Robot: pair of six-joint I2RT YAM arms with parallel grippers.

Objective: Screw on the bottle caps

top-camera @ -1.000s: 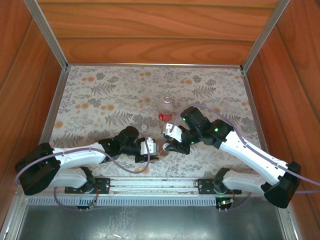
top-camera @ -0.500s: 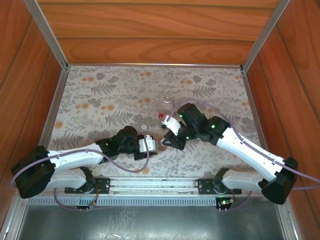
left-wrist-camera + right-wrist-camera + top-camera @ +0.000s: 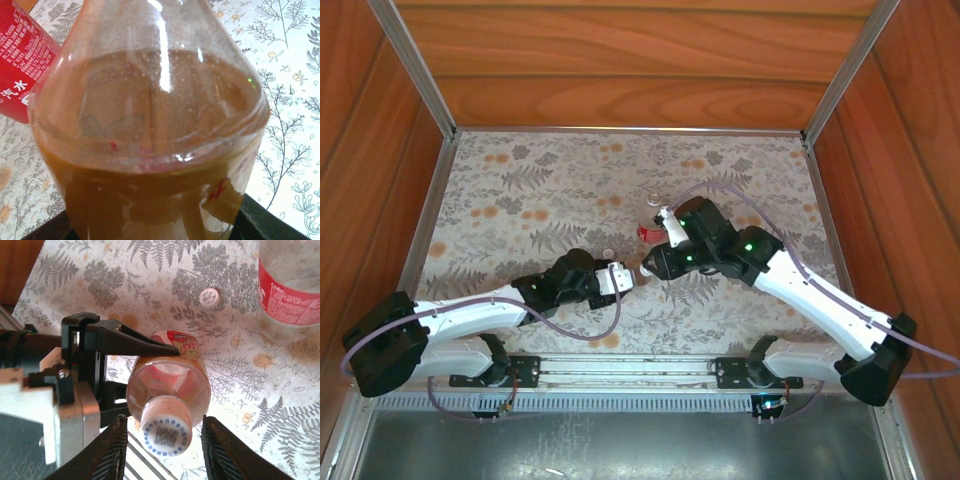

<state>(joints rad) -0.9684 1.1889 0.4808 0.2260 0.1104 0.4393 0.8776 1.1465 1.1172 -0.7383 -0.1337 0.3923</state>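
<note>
Overhead, fern-print cloth (image 3: pixel 520 200) lies between wood walls (image 3: pixel 620 70). Clamping the amber bottle (image 3: pixel 170 385) is the left gripper (image 3: pixel 145 375); the right gripper (image 3: pixel 167 450) straddles its cap (image 3: pixel 166 432), jaws apart.

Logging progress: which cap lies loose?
The plain white cap lying on the cloth near the red-label bottle; the printed one sits on the amber bottle.

One cap (image 3: pixel 166 432) tops the amber bottle (image 3: pixel 167 385); loose cap (image 3: pixel 209 297) near clear bottle (image 3: pixel 290 290).
</note>
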